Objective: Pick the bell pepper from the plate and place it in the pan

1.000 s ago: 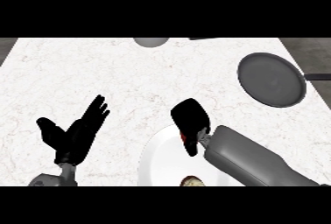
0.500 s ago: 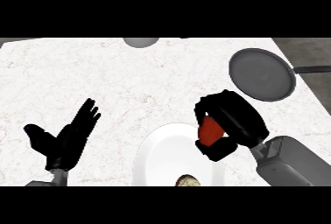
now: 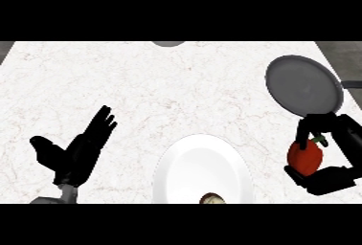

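A red bell pepper (image 3: 305, 157) with a green stem sits in my right hand (image 3: 338, 143), whose fingers and thumb curl round it at the right edge, off the plate and just below the pan. The grey round pan (image 3: 302, 85) lies at the upper right with its handle pointing right. The white plate (image 3: 201, 167) sits at the bottom centre. My left hand (image 3: 74, 152) rests open at the lower left, fingers up.
A small round tan object (image 3: 210, 199) lies on the plate at the picture's bottom edge. A grey round thing (image 3: 167, 42) shows at the counter's far edge. The counter's dark edge runs along the upper right corner.
My right hand has carried the pepper off the plate to the right, toward the pan. The view has shifted; the left hand keeps its open pose.
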Controlling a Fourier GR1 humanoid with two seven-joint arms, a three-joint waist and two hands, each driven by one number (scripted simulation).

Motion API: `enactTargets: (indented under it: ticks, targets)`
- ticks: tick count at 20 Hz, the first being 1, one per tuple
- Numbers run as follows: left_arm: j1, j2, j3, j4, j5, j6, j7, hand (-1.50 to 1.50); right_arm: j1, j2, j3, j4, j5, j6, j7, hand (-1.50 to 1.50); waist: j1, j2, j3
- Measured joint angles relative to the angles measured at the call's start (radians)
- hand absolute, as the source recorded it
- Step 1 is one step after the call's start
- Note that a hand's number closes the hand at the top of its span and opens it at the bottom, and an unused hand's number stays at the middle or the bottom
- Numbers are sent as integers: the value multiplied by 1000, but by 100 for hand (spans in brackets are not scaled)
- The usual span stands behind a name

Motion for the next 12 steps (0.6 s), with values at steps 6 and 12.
enactTargets:
  ticks: [6,12]
  targets:
    - [-61,-26,-24,22,-20,-19,18,0,54,-23,-166,252,-8,-16,-288,150,70,9,-3]
    - [-95,-35,-25,29,-28,-38,49,0,-99,74,-246,581,32,-80,-438,150,107,14,-4]
